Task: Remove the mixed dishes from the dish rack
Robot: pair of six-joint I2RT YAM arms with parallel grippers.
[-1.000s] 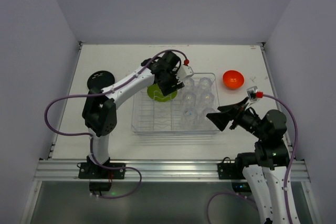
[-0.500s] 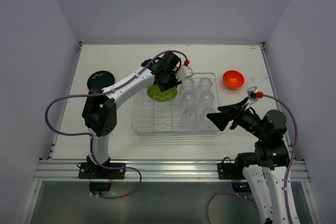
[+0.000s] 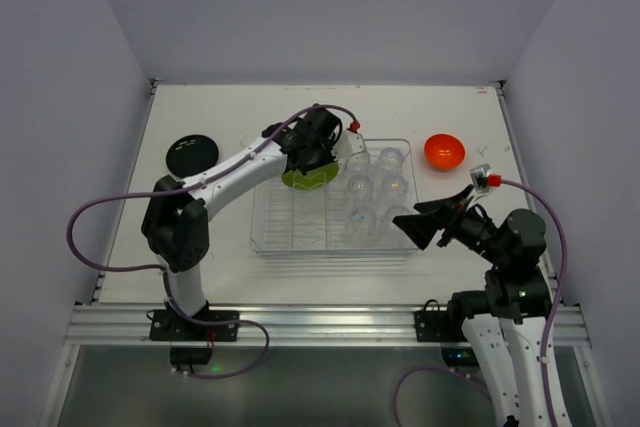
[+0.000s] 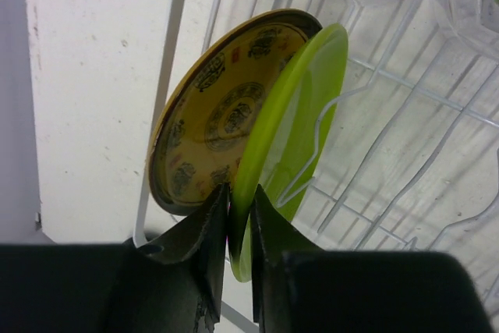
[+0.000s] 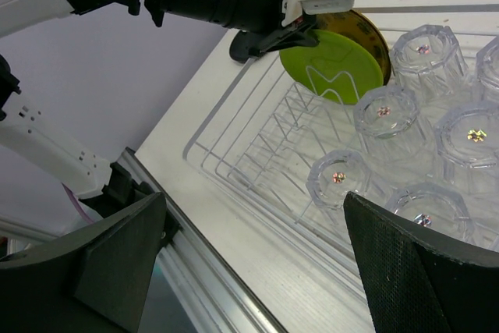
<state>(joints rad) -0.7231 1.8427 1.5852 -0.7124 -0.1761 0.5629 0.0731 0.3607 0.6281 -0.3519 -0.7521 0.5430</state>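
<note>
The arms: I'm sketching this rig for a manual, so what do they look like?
The left arm and right arm have white links, black joints and black bases. A purple cable loops along each, a red cap sits near each wrist, and the fingers are black.

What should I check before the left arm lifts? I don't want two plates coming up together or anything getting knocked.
1. Left gripper on green plate: ok, fingers pinch its rim.
2. Only one plate gripped: ok, the yellow plate stands outside the fingers.
3. Green plate free of the rack wires: cannot tell; one wire crosses its face.
4. Right gripper out of the way: ok, open, empty, at the rack's right end.
5. Bare table to set it on: ok, left of the rack, near the black disc.
</note>
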